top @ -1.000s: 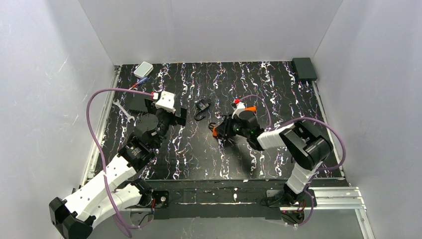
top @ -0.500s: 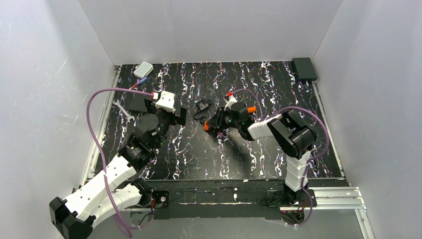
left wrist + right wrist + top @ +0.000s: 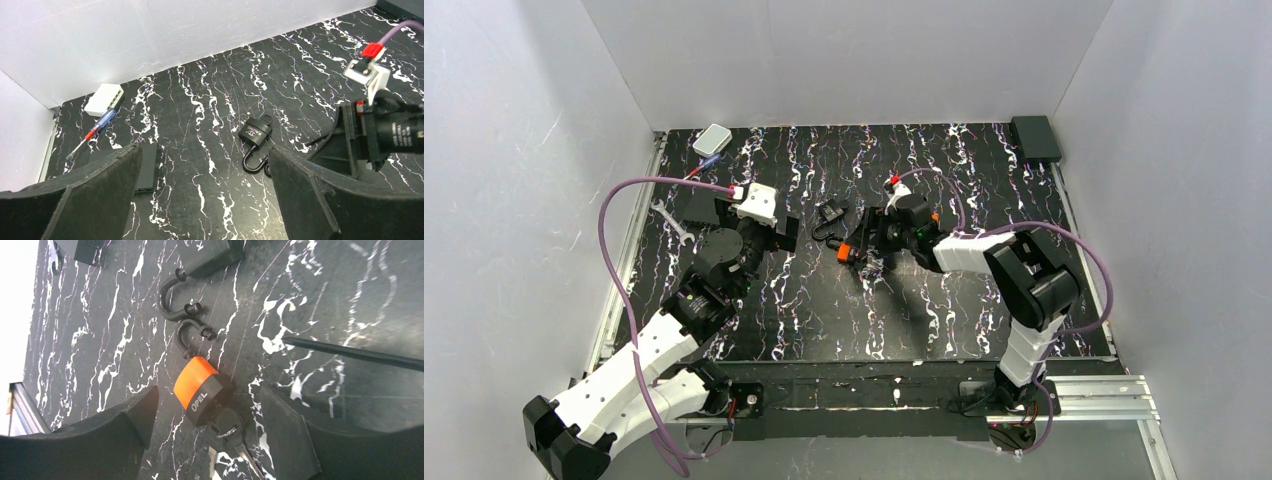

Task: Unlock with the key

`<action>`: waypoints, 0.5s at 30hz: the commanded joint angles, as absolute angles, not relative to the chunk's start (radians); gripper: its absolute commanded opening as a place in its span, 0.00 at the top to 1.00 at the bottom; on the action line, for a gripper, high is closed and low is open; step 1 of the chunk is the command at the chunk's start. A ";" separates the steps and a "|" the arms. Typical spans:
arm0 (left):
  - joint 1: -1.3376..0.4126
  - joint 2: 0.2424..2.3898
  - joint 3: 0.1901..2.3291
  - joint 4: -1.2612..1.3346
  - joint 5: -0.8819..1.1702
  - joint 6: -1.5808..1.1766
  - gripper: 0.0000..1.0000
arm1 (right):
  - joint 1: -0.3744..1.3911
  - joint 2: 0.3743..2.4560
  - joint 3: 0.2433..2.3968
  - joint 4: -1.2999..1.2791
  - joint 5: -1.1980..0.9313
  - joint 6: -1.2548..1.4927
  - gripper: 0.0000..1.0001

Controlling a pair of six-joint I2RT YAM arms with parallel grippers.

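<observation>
Seemingly low, right tool point(image 3: 207, 395) astride padlock point(image 3: 196, 385)

Fingers point(image 3: 85, 200): ours, black, spread wide at the lower left and lower right of the frame.
Padlock point(image 3: 255, 134): black; we see it lying flat on the desk point(image 3: 210, 100), mid-frame.
Upper left: white box point(image 3: 104, 98), with a screwdriver point(image 3: 95, 132) just beside it.
Right edge: the other arm's wrist point(image 3: 387, 132).
</observation>
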State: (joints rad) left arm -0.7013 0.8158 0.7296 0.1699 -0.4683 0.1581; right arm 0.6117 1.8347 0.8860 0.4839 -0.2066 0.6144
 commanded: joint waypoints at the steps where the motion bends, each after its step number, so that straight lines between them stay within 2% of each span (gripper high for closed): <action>1: -0.696 0.811 0.724 0.176 -0.488 0.187 0.06 | 0.600 1.710 0.961 0.350 -0.134 0.507 0.15; 6: -0.696 0.798 0.720 0.176 -0.479 0.198 0.08 | 0.600 1.570 1.017 0.235 -0.076 0.421 0.10; 9: -0.696 0.790 0.718 0.177 -0.474 0.198 0.08 | 0.600 1.477 1.034 0.198 -0.046 0.372 0.02; 15: -0.696 0.778 0.716 0.177 -0.462 0.201 0.08 | 0.600 1.265 1.011 0.188 0.024 0.314 0.02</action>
State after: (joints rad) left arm -0.7013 0.8024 0.7261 0.1696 -0.4633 0.1886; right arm 0.6018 1.3903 0.9932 0.2050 -0.0544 0.3843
